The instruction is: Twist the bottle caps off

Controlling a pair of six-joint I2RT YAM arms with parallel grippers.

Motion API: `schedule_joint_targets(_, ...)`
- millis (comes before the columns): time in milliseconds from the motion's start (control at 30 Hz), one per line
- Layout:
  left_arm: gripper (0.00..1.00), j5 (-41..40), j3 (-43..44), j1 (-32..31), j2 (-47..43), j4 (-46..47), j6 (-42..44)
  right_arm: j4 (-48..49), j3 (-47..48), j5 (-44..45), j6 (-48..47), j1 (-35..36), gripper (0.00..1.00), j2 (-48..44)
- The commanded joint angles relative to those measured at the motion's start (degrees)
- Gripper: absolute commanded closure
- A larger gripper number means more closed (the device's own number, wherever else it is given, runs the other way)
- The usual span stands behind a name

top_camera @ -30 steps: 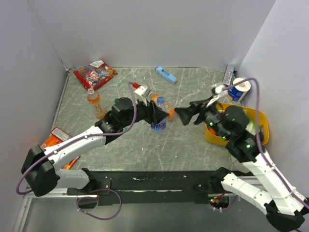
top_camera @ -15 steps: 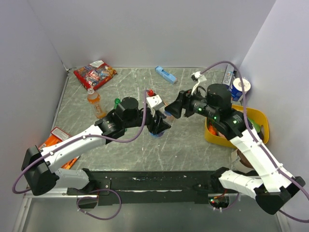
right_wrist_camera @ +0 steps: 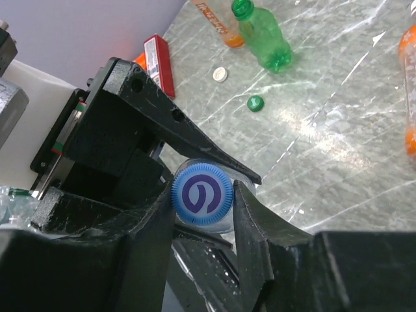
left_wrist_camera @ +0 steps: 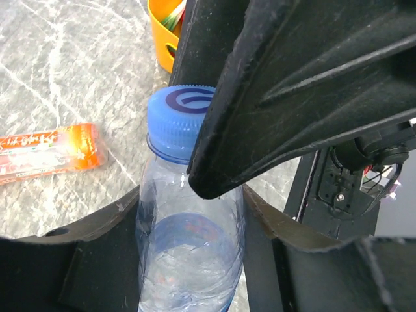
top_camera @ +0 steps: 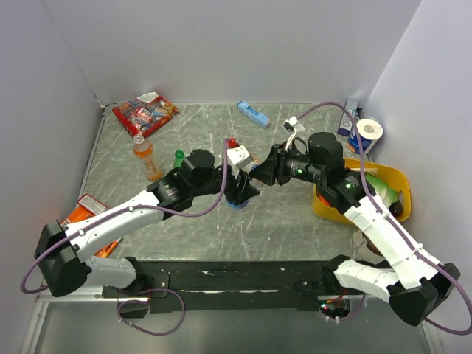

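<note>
A clear bottle (left_wrist_camera: 188, 247) with a blue label is held off the table, and my left gripper (top_camera: 240, 190) is shut round its body. Its blue cap (right_wrist_camera: 201, 195) sits between the fingers of my right gripper (right_wrist_camera: 201, 200), which presses on both sides of it. In the top view my right gripper (top_camera: 256, 174) meets the left one at the table's middle. A green bottle (right_wrist_camera: 268, 42) lies open-necked, with a loose green cap (right_wrist_camera: 255, 102) and a white cap (right_wrist_camera: 221, 74) near it. An orange bottle (top_camera: 146, 158) lies at the left. Another orange bottle (right_wrist_camera: 408, 97) shows at the right edge.
A red candy bag (top_camera: 144, 112) lies at the back left and a flat blue box (top_camera: 253, 113) at the back. A yellow bin (top_camera: 400, 186) stands at the right, behind it a blue-and-white roll (top_camera: 366, 135). Red and orange packets (top_camera: 90, 204) lie front left.
My right arm swung left to the bottle top and its jaws closed on the blue cap. My left gripper kept hold of the clear bottle, which tipped slightly.
</note>
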Motion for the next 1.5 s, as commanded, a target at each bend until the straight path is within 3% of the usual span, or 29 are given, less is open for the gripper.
schedule_joint_targets(0,0.43,-1.66,0.77,-0.22,-0.17,1.58,1.51,3.23,-0.61,-2.07,0.91,0.07,0.85,-0.33)
schedule_joint_targets(67,0.38,-1.83,0.51,-0.22,-0.35,1.49,1.6,3.14,-0.61,-0.93,0.82,0.07,0.95,-0.24)
schedule_joint_targets(100,0.21,-2.44,0.5,-0.22,-0.44,1.41,1.6,3.23,-0.79,-0.66,1.0,0.07,1.0,-0.33)
schedule_joint_targets(167,0.01,-2.88,0.59,-0.3,-0.79,0.53,1.86,4.45,-1.58,-0.14,1.87,-0.02,1.0,-0.86)
schedule_joint_targets(533,0.04,-4.11,0.15,-0.57,-0.18,-3.43,5.38,4.72,-0.09,3.29,2.76,-0.02,1.0,-0.94)
schedule_joint_targets(667,0.0,-4.47,0.94,-0.65,0.88,-4.75,5.82,3.32,1.14,4.61,2.14,-0.11,1.0,-1.3)
schedule_joint_targets(733,0.06,-3.16,0.51,-0.65,0.79,-4.14,5.82,4.01,0.53,4.44,2.66,-0.28,1.0,-1.56)
schedule_joint_targets(867,0.3,-0.69,-0.2,-0.74,0.62,-3.25,5.82,4.98,-0.09,2.68,3.63,-0.63,1.0,-1.65)
schedule_joint_targets(967,0.41,-0.51,-0.55,-0.74,0.44,-2.9,5.82,4.81,-0.44,3.2,3.81,-0.9,1.0,-1.74)
schedule_joint_targets(1067,0.49,-0.78,-0.99,-0.74,0.09,-2.12,5.82,4.9,-0.79,3.56,4.16,-1.16,0.84,-2.09)
schedule_joint_targets(1100,0.5,-0.69,-1.25,-0.83,0.0,-1.94,5.82,5.07,-0.96,3.73,4.42,-1.25,0.63,-2.35)
schedule_joint_targets(1200,0.5,-0.6,-0.9,-0.83,0.35,-2.02,5.65,5.78,-1.14,4.78,5.21,-1.34,0.45,-3.23)
schedule_joint_targets(1333,0.5,-1.04,-1.08,-1.01,0.35,-1.67,5.12,6.65,-1.76,7.86,6.09,-1.34,0.33,-4.81)
schedule_joint_targets(1467,0.5,-1.65,-0.73,-1.27,0.53,-1.93,4.94,7.01,-2.02,10.5,6.45,-1.34,0.31,-5.34)
